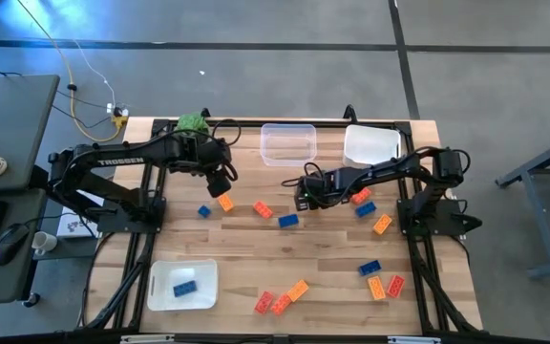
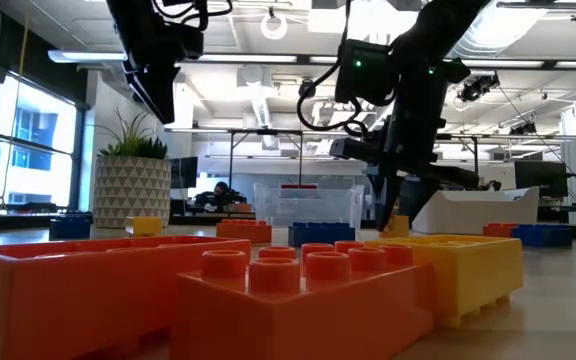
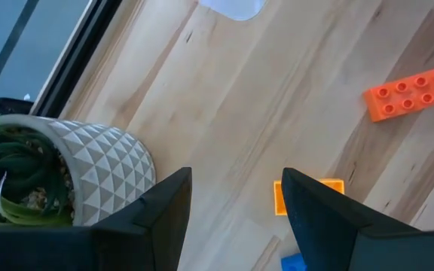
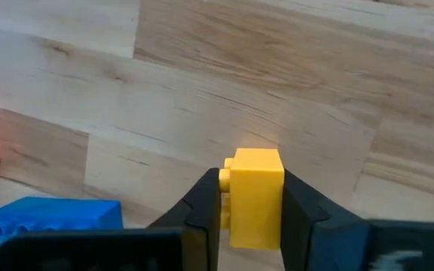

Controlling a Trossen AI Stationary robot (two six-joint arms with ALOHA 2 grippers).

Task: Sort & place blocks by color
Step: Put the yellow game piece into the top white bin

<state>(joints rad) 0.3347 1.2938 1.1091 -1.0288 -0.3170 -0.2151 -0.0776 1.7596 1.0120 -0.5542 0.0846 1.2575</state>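
Across your wooden table most blocks lie unsorted, one blue block trayed; right gripper clamps a yellow block, left gripper gapes empty.

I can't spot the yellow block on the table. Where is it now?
The yellow block is clamped between the right gripper's fingers, held over the table's middle in the high view, near a blue block and below the clear tray.
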